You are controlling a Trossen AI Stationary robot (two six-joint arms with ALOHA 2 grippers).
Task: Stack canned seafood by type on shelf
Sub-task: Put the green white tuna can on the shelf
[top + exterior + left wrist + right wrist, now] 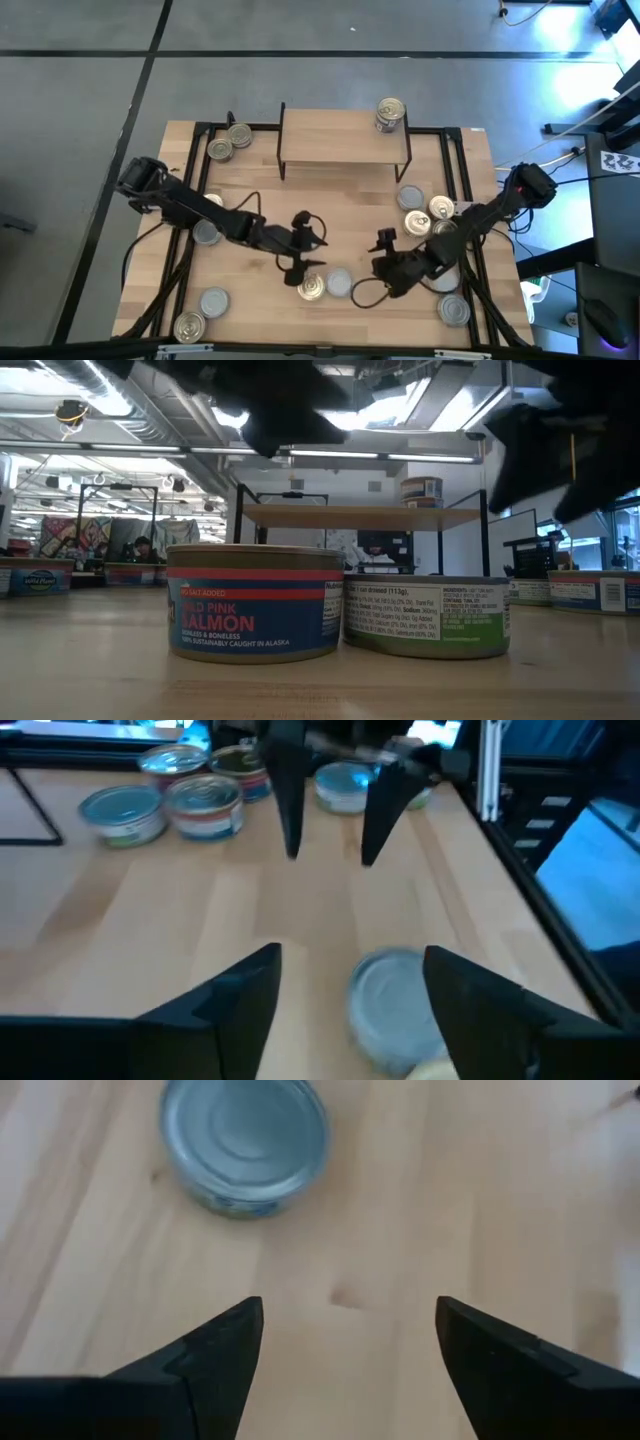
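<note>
Short round tins, rigid metal, likely fairly heavy for their size and smooth on the wall, so probably slippery; best taken across the side wall, jaws straddling the full width, squeezed low enough not to ride up on the rim.

Two tins side by side near the front middle of the counter [250, 170]: a gold-topped salmon tin [312, 288] and a silver-topped tin [339, 283] touching it on its right. Others scattered at the back left, front left and along the right side. One stack of tins [390, 114] already on the shelf [340, 135], at its right end.

Left gripper [303, 262] just above and behind the middle pair, jaws wide, nothing between them. Right gripper [388, 268] close on the other side, jaws wide too, empty.

Only from the low view: printed labels, pink salmon on one tin, a green band on its neighbour, so type readable there and not from above. Only from overhead: the spread of the whole lot and which arm is which. In the right wrist view, a lone silver tin [245, 1145] ahead of the open jaws, well apart from them.
</note>
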